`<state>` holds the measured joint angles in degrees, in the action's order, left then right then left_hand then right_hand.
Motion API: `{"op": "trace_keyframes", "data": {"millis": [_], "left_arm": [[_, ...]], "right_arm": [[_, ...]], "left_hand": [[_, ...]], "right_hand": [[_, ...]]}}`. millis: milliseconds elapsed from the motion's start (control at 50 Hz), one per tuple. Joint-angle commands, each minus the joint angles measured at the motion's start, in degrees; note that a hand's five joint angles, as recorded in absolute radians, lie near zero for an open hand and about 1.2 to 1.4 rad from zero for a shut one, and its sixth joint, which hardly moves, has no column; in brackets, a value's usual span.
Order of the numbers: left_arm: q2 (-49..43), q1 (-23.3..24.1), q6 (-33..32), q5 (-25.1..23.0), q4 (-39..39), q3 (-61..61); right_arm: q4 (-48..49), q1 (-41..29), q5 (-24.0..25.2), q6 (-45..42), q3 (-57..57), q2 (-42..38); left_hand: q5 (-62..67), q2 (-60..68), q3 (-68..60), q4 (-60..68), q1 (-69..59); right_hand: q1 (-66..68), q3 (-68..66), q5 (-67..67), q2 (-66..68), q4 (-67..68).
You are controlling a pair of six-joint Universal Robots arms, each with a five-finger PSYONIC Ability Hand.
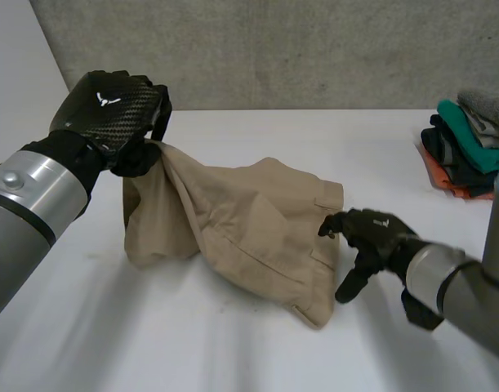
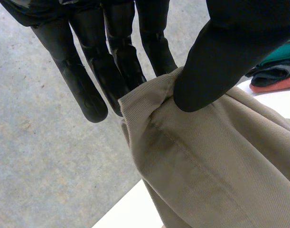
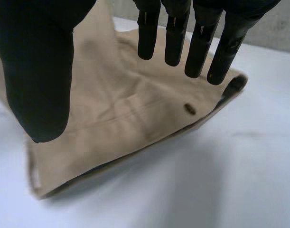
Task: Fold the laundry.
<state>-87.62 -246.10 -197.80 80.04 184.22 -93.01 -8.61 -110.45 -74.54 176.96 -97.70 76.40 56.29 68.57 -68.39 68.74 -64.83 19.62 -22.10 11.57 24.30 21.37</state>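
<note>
At the far left, the left hand [image 1: 110,110] was raised above the surface [image 1: 233,351] and clamped on the tan garment [image 1: 241,220]. Its wrist view showed the thumb [image 2: 220,61] pressing a hemmed corner of the cloth against the fingers [image 2: 114,71]. That pinch seemed meant to lift the corner, so the fabric hung down from it in long folds and could be drawn straight. The rest of the garment lay rumpled on the middle of the surface, sloping from the lifted far-left corner down to a near-right edge that rested flat.

At that right edge was the right hand [image 1: 372,235], low over the surface, with its fingers straight and spread well apart from the thumb, gripping nothing. From its wrist view it hung over a layered part of the cloth bearing a small dark button [image 3: 189,109]. It was probably placed there to take or pin down that side. Whether a fingertip touched the fabric could not be told.

At the far right edge of the surface, well apart from the garment, sat a stack of folded clothes [image 1: 465,151].
</note>
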Motion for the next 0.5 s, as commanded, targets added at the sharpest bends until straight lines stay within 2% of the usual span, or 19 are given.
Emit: {"op": "trace_keyframes", "data": {"millis": [20, 140, 280, 360, 420, 440, 460, 500], "left_arm": [[-0.70, 0.27, -0.04, 0.11, 0.17, 0.55], [-1.23, 0.27, -0.04, 0.20, 0.08, 1.52], [-1.59, 0.27, -0.04, 0.20, -0.01, 2.22], [-1.59, 0.27, -0.04, 0.20, -0.01, 2.22], [-1.41, 0.27, -0.04, 0.20, -0.09, 2.31], [-1.32, 0.18, -0.04, 0.20, -0.09, 2.31], [-1.15, 0.18, -0.04, 0.20, -0.18, 2.22], [-0.71, 0.18, -0.04, 0.20, -0.62, 2.05]], "right_arm": [[9.92, -4.16, -0.60, 8.13, -8.65, 2.44], [15.28, -10.92, -6.92, 7.70, -8.30, -2.03], [18.45, -14.71, -12.11, 7.78, -7.34, -6.87], [22.49, -17.26, -15.89, 7.52, -5.40, -10.39], [25.21, -17.79, -19.49, 6.21, -3.30, -12.85], [25.74, -17.79, -20.46, 5.50, -2.85, -13.38], [26.62, -17.44, -22.12, 3.93, -2.15, -14.08], [27.06, -17.17, -23.54, 1.65, -1.54, -13.56]], "left_hand": [[13.71, 11.43, -11.61, 11.26, -15.17], [13.71, 11.43, -11.61, 11.26, -15.17], [13.71, 11.43, -11.61, 11.26, -15.17], [13.71, 11.43, -11.61, 11.26, -15.17], [13.71, 11.43, -11.61, 11.26, -15.17], [13.71, 11.43, -11.61, 11.26, -15.17], [13.71, 11.43, -11.61, 11.26, -15.17], [13.71, 11.43, -11.61, 11.26, -15.17]], "right_hand": [[-0.62, 3.10, -2.57, -5.30, -2.37], [-0.62, 3.10, -2.57, -5.30, -2.37], [0.05, 2.43, -1.90, -4.63, -1.70], [5.58, -3.11, 3.64, 0.90, 3.84], [23.02, -20.55, 21.08, 18.34, 21.27], [34.25, -31.78, 32.31, 29.57, 32.50], [60.12, -57.64, 58.17, 55.44, 58.37], [60.38, -57.90, 58.43, 55.70, 58.63]]}}
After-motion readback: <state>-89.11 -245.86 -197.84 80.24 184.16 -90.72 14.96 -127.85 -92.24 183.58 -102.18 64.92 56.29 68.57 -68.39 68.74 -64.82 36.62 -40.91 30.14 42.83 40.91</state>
